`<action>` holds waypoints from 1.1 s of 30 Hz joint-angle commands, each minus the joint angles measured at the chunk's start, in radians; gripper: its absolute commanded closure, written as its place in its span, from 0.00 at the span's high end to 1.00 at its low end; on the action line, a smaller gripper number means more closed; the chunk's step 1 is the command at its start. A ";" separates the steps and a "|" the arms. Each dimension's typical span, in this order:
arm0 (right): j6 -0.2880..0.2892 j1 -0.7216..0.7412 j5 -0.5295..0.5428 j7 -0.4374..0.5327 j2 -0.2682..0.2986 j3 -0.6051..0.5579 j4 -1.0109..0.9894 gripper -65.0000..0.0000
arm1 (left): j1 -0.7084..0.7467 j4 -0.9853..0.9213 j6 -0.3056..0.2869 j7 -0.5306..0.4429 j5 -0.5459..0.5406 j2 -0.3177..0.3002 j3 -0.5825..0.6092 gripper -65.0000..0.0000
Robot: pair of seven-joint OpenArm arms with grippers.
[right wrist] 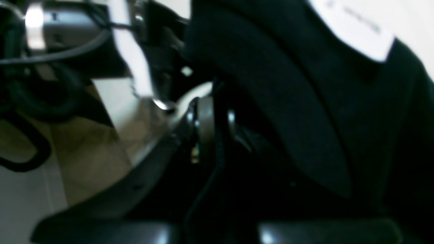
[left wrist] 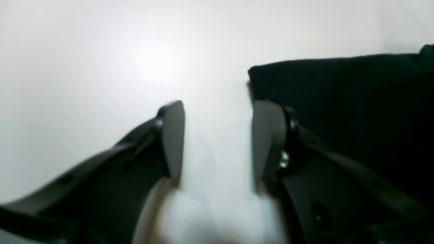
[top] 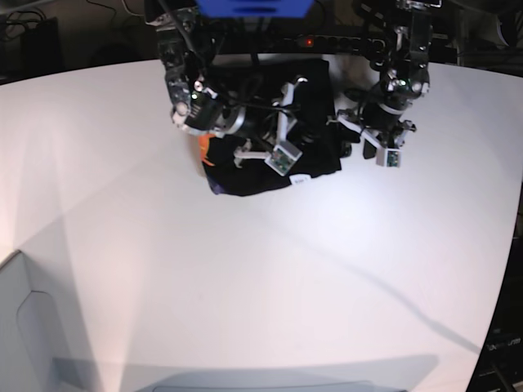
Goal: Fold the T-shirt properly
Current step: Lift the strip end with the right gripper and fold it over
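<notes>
The black T-shirt (top: 315, 98) lies bunched at the back of the white table (top: 261, 278), with an orange patch of print (top: 204, 147) at its left edge and a small white label (top: 299, 180) at its front. My right gripper (right wrist: 217, 125) is shut on a fold of the T-shirt (right wrist: 271, 101), which rises over its fingers; the white label (right wrist: 356, 30) shows above. Over the shirt's middle is the right gripper (top: 286, 143). My left gripper (left wrist: 218, 135) stands open over bare table, its right finger (left wrist: 268, 142) just beside the corner of the T-shirt (left wrist: 339, 101). The left gripper (top: 350, 145) sits at the shirt's right edge.
The robot's base and cables (top: 253, 24) stand right behind the shirt. Cables and floor (right wrist: 51, 101) show past the table's edge in the right wrist view. A pale grey panel (top: 20, 327) sits at the front left corner.
</notes>
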 commanded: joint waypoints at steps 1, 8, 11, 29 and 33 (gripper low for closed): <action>0.006 0.027 0.034 0.034 -0.013 -0.009 -0.001 0.00 | 0.011 0.002 0.005 0.042 -0.001 -0.004 0.000 0.49; 0.006 0.102 0.169 0.125 -0.013 -0.009 -0.179 0.00 | 0.025 0.004 0.007 0.042 -0.001 -0.004 -0.008 0.49; 0.006 0.102 0.169 0.152 -0.013 -0.013 -0.203 0.00 | 0.036 0.004 0.007 0.042 -0.001 -0.004 -0.010 0.49; 0.006 0.047 0.172 0.159 -0.004 -0.010 -0.050 0.53 | 0.184 0.236 0.001 0.176 -0.001 -0.012 -0.240 0.65; 0.006 0.022 0.172 0.159 0.048 -0.009 0.027 0.53 | 0.240 0.302 -0.001 0.229 -0.001 -0.005 -0.353 0.65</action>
